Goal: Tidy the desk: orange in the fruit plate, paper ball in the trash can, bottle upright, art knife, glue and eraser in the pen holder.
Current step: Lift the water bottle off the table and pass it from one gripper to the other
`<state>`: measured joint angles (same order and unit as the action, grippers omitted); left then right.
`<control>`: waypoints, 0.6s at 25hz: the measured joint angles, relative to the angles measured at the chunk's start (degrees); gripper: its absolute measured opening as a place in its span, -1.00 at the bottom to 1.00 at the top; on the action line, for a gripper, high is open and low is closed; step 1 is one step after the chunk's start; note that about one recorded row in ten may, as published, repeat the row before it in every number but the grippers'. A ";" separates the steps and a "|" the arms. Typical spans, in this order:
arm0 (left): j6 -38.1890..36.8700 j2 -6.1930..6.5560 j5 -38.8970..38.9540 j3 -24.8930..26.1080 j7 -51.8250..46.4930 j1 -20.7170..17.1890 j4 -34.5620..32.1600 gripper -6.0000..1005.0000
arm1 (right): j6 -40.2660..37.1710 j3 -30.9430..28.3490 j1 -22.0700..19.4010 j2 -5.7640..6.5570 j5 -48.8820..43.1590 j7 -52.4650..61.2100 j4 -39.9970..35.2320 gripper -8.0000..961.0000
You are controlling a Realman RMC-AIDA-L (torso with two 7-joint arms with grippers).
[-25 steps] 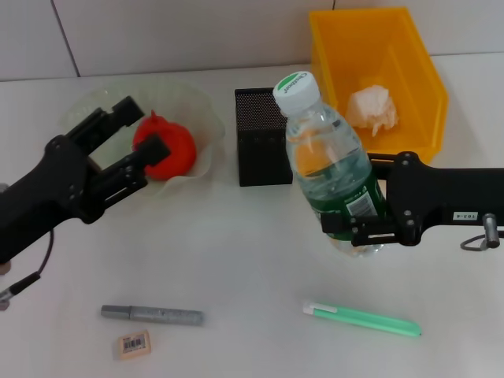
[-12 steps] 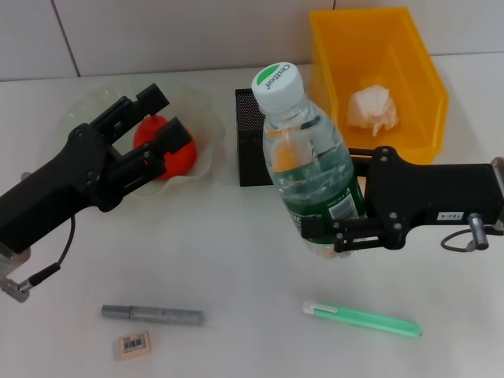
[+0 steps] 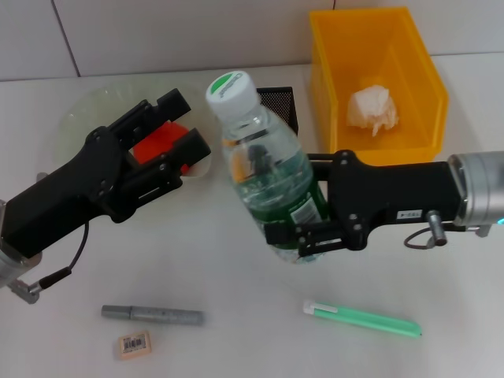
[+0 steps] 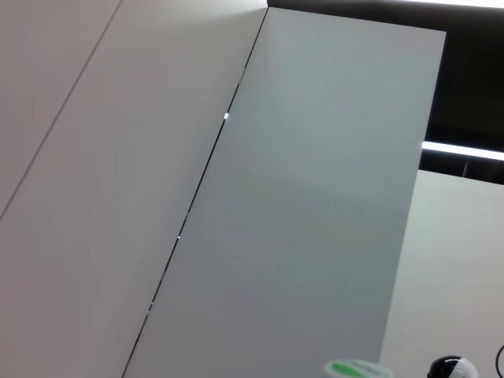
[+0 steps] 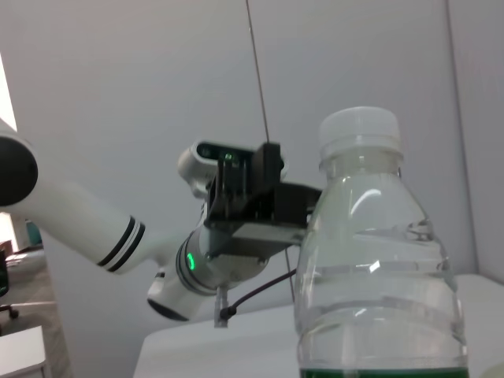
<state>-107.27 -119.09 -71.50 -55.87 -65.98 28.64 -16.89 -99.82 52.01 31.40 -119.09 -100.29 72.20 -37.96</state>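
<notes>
The right gripper (image 3: 303, 240) has its fingers clamped on the lower body of the bottle (image 3: 268, 185), which leans in the air above the table, white cap up, in front of the pen holder (image 3: 279, 101). The base is not touching the table. The good move here is to bring the bottle's cap end left, between the left gripper's open fingers.

On the left, the left gripper (image 3: 175, 124) hangs over the fruit plate (image 3: 83, 110), fingers spread and holding nothing, with the orange (image 3: 157, 142) lying in the plate beneath them. The paper ball (image 3: 370, 109) sits in the trash can (image 3: 429, 94), far right. Near the front, the eraser (image 3: 133, 344), a grey pen-like stick (image 3: 152, 315) and a green one (image 3: 362, 319) lie on the table.
</notes>
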 joint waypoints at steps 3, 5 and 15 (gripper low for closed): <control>0.00 -0.04 0.02 -0.38 0.03 0.52 0.06 0.62 | 1.69 2.22 1.21 -0.08 0.23 -0.06 1.35 0.64; 0.22 -0.06 0.10 -0.90 0.10 1.33 0.26 0.62 | 2.38 3.35 2.15 -0.12 0.41 -0.08 2.10 0.64; 0.56 -0.09 0.14 -2.54 0.43 2.50 0.38 0.62 | 3.23 4.16 5.50 -0.38 0.57 -0.85 5.41 0.66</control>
<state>-106.72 -119.18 -71.36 -58.42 -65.55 31.14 -16.52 -96.58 56.17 36.90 -119.47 -99.72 71.35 -32.55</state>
